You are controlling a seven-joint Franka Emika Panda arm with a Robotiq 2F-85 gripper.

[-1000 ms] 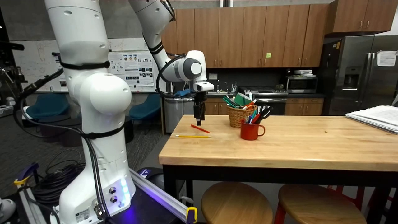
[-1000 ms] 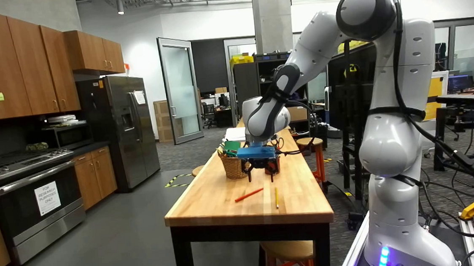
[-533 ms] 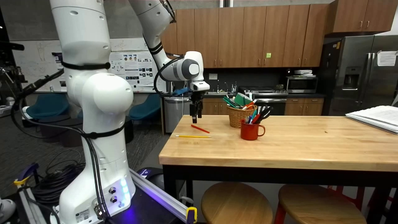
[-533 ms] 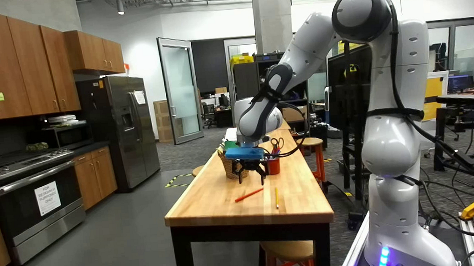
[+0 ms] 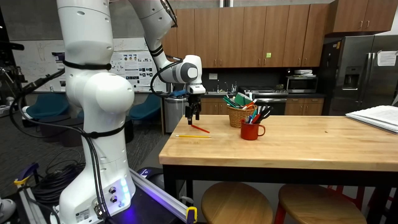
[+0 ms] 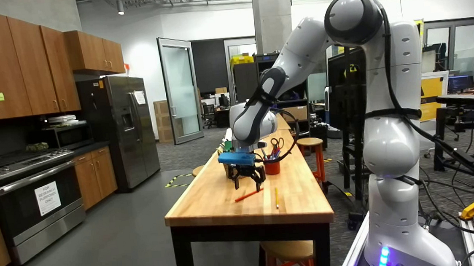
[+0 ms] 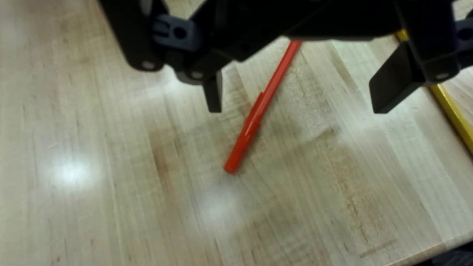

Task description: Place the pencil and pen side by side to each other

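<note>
A red capped pen (image 7: 271, 87) lies on the wooden table, its upper end in the wrist view hidden behind the gripper body. It shows in both exterior views (image 5: 200, 128) (image 6: 248, 196). A yellow pencil (image 7: 452, 112) lies apart from the pen, at an angle to it, partly covered by a finger in the wrist view. It also shows in both exterior views (image 5: 192, 136) (image 6: 276, 197). My gripper (image 7: 297, 107) is open and empty above the pen, its fingers (image 7: 213, 94) on either side of it. The gripper shows in both exterior views (image 5: 193, 121) (image 6: 247, 187), pointing down.
A wicker basket (image 5: 237, 116) of stationery and a red mug (image 5: 249, 132) with pens and scissors stand on the table (image 5: 311, 149) near the gripper. White papers (image 5: 377, 116) lie at its far end. The table edge (image 7: 436, 249) shows in the wrist view.
My gripper has moved left in both exterior views, away from the mug, and has come lower over the pen in the last half second. The pen and pencil have not moved.
</note>
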